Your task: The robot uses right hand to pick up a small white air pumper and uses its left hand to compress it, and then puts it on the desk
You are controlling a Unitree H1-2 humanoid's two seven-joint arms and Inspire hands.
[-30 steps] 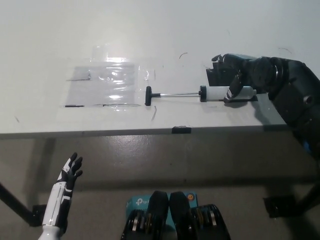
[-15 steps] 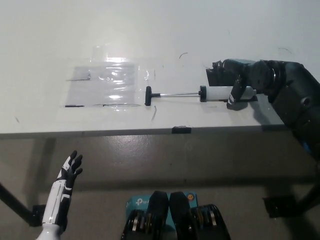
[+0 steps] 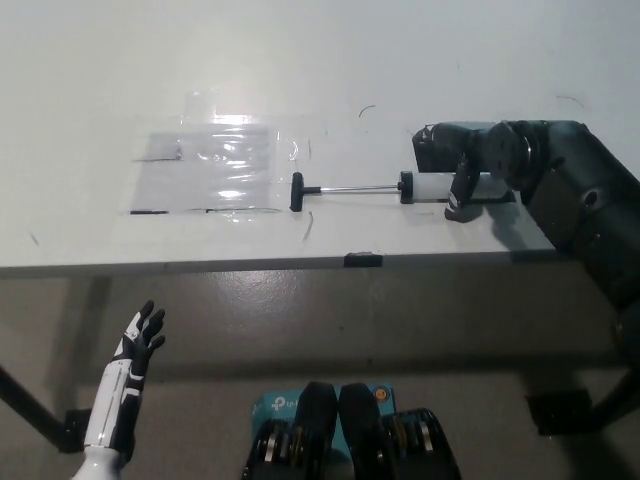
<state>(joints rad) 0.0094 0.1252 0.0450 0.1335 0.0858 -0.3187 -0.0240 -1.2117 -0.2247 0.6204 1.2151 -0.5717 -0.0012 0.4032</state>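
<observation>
A small white air pump (image 3: 428,187) lies on the white desk (image 3: 330,80), its thin metal rod drawn out to the left and ending in a black T-handle (image 3: 296,192). My black right hand (image 3: 462,165) sits over the pump's right end, fingers curled down around the barrel while it still rests on the desk. My white left hand (image 3: 137,348) hangs open below the desk's front edge at the lower left, far from the pump.
A sheet of clear plastic (image 3: 212,168) is taped flat on the desk left of the pump handle. A small black clip (image 3: 362,260) sits on the desk's front edge. Floor and a table leg (image 3: 30,412) show below.
My right hand has shifted slightly left over the pump barrel and its fingers have closed further around it. The pump and my left hand stay where they were.
</observation>
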